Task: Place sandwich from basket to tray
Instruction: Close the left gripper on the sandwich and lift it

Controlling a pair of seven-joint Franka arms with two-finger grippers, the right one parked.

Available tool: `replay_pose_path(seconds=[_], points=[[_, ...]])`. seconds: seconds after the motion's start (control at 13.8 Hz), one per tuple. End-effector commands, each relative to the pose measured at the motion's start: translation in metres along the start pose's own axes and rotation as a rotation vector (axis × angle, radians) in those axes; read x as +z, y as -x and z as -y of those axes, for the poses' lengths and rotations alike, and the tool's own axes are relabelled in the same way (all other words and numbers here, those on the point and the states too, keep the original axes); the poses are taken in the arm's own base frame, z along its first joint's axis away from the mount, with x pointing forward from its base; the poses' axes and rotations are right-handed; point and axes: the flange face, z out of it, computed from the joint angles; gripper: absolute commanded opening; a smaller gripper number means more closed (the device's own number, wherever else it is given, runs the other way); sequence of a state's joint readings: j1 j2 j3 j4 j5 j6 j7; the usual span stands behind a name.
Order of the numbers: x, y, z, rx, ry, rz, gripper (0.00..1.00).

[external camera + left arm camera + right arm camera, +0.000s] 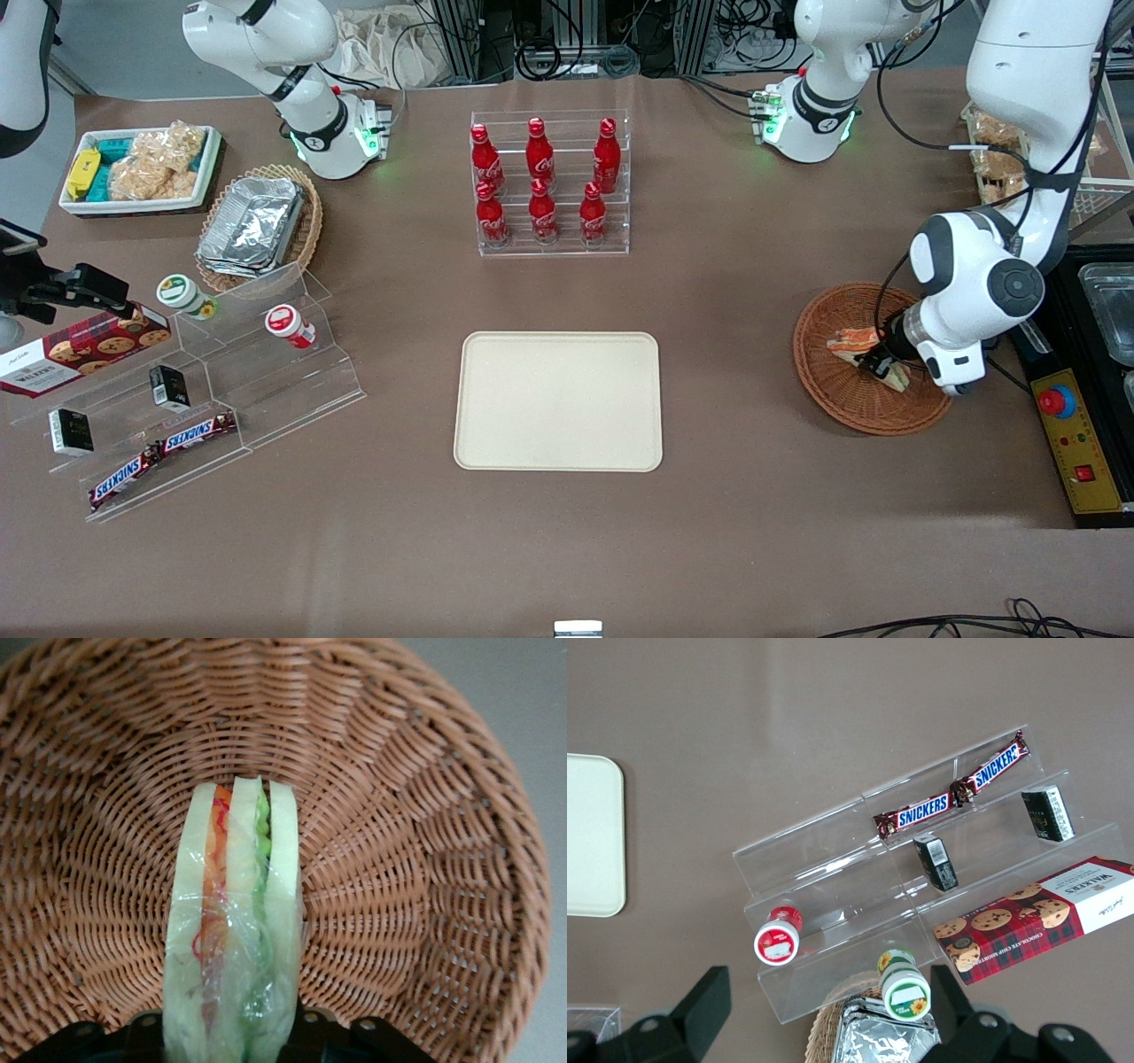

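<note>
The sandwich [852, 342], a wrapped wedge of pale bread with orange and green layers, sits inside the round reddish-brown wicker basket [819, 377] at the working arm's end of the table. My gripper [883, 361] is down in the basket, shut on the sandwich. In the left wrist view the sandwich [235, 904] runs out from between the jaws of the gripper [232, 1032] over the basket's woven floor [399, 842]. The cream tray [558, 400] lies flat mid-table with nothing on it; its edge also shows in the right wrist view [594, 833].
An acrylic rack of red cola bottles [549, 186] stands farther from the front camera than the tray. A control box with a red button [1076, 443] lies beside the basket. A stepped acrylic shelf of snacks [195, 390] is at the parked arm's end.
</note>
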State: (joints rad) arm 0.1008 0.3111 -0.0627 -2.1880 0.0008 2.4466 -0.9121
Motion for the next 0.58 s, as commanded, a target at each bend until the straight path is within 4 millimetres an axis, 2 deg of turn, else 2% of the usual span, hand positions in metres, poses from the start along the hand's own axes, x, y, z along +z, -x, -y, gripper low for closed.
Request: replay_pose_path(seconds=[0.0,0.14,0.22,0.36,0.51], points=[[-0.073,0.000,-0.003,0.130,-0.031,0.006,0.00],[-0.128,0.006,-0.014,0.227,-0.036,0.018,0.00],[-0.150,0.016,-0.025,0.278,-0.026,0.018,0.00],[-0.179,0.055,-0.057,0.364,-0.007,0.015,0.00],[-0.183,0.116,-0.088,0.453,-0.012,0.028,0.00]])
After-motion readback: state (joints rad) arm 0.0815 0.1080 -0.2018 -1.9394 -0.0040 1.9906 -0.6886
